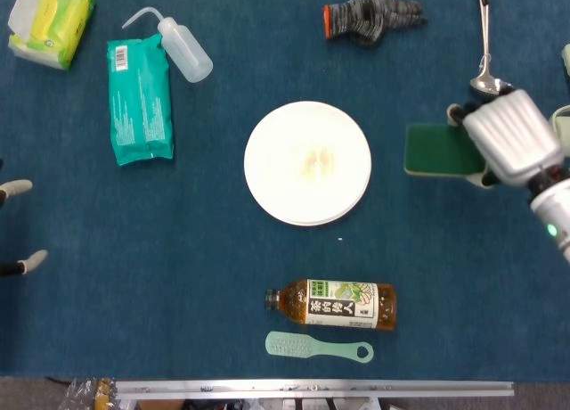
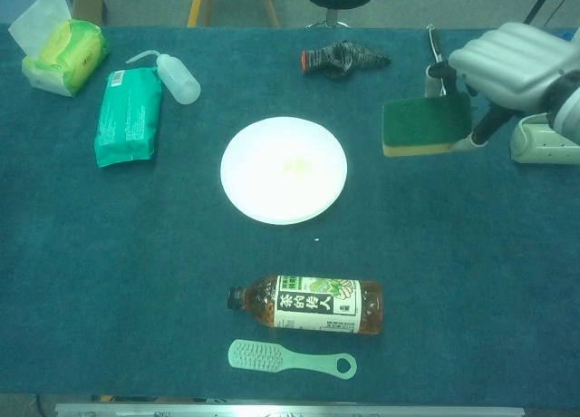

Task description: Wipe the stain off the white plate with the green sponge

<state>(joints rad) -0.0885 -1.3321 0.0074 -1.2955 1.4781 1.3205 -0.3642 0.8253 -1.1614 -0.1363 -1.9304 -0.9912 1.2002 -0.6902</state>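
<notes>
The white plate (image 1: 307, 163) (image 2: 284, 169) lies at the table's middle with a faint yellowish stain (image 1: 316, 161) (image 2: 295, 167) near its centre. My right hand (image 1: 510, 138) (image 2: 506, 63) holds the green sponge (image 1: 440, 149) (image 2: 426, 126) above the cloth, well to the right of the plate and apart from it. The sponge's yellow underside shows in the chest view. Only fingertips (image 1: 20, 187) of my left hand (image 1: 20, 225) show at the far left edge of the head view, spread apart with nothing between them.
A tea bottle (image 1: 331, 303) and a mint brush (image 1: 318, 347) lie in front of the plate. A teal wipes pack (image 1: 139, 100), squeeze bottle (image 1: 178, 46) and tissue pack (image 1: 52, 18) sit far left. A glove (image 1: 370, 18), a ladle (image 1: 487, 49) and a pale cup (image 2: 544, 140) are at the back right.
</notes>
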